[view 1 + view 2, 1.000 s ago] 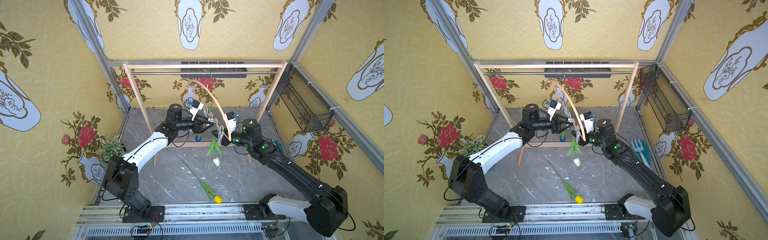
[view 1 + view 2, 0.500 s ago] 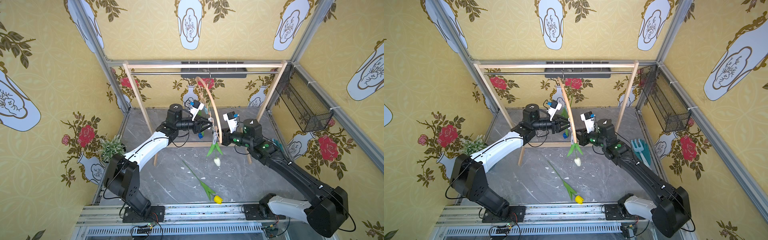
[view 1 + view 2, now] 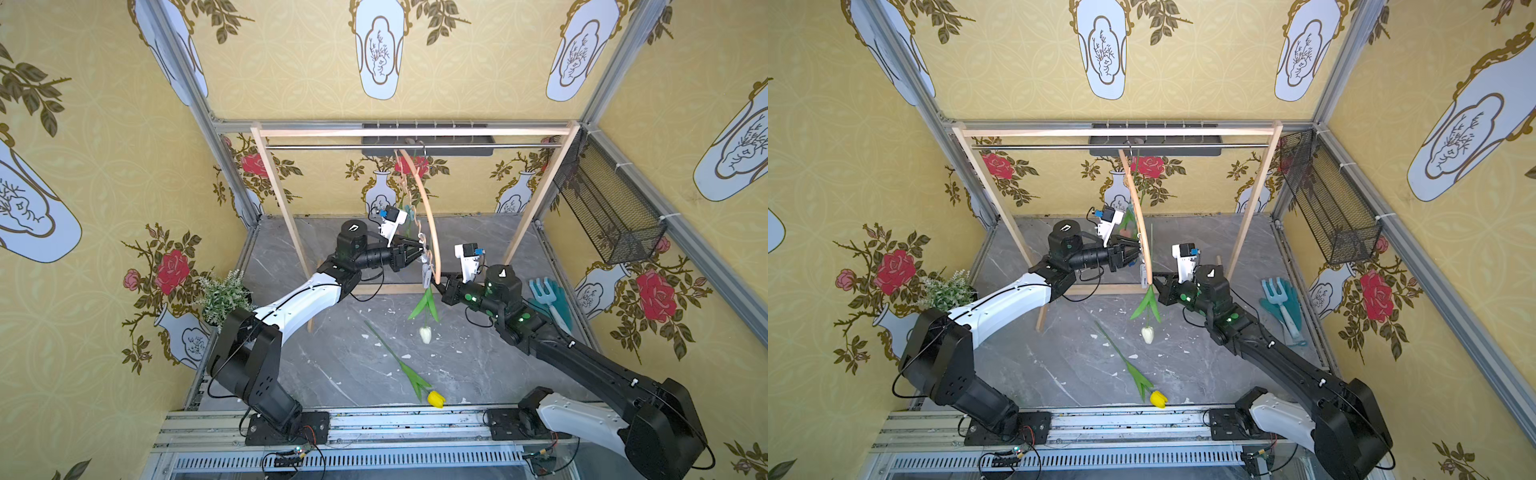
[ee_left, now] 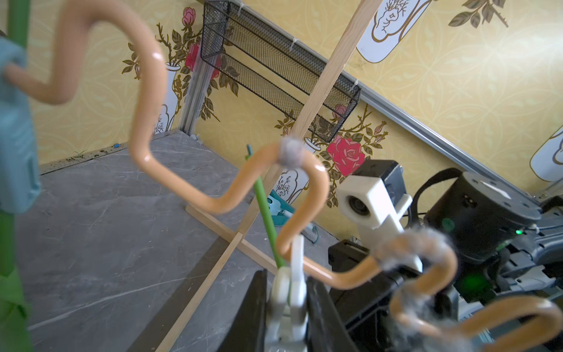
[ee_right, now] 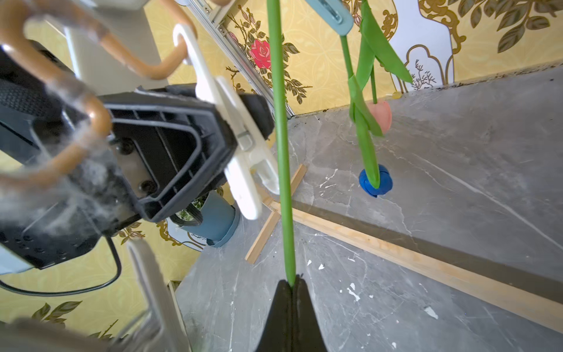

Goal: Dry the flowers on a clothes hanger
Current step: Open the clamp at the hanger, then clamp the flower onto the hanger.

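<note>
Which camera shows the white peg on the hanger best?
The right wrist view: the white peg is large and sharp, pinched by the left end effector. The left wrist view shows it near but blurred; in both top views it is tiny.

Hanger [image 3: 427, 208] hangs off the rack [image 3: 415, 132] rail at the back, hanging tulip [image 3: 428, 301] just beside its lowest peg [image 3: 425, 273]. Lying tulip [image 3: 401, 365] is on the floor in front, potted plant [image 3: 222, 291] far left, basket [image 3: 611, 216] on the right wall.

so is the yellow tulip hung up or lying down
Lying down: the yellow tulip rests flat on the grey floor, unclipped.
</note>
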Available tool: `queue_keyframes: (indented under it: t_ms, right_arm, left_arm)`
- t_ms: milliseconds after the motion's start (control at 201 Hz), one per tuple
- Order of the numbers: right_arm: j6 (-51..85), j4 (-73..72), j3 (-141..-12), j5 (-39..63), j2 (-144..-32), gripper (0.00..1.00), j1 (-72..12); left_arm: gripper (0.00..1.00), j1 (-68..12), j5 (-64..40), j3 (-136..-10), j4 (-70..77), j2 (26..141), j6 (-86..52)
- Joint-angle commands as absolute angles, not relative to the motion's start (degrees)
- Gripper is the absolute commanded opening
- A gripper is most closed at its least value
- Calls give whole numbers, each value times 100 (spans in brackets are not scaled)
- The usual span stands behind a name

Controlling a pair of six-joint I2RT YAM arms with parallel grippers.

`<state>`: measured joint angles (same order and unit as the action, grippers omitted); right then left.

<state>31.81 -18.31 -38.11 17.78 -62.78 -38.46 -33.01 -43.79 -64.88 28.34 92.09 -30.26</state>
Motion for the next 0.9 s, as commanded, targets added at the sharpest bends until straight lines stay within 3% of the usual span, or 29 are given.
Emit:
queue_keyframes:
  t_ms: [0, 891]
  right_arm:
    - [3470, -2803, -3745, 1539, -6292, 0, -3942]
    - [3775, -3128, -3716, 1754, -6466, 0, -3586]
  left_arm:
    - [15, -3322, -4185, -6266, 3432, 9245, -3590]
    - [12, -3349, -4128, -6073, 4137, 9325, -4060]
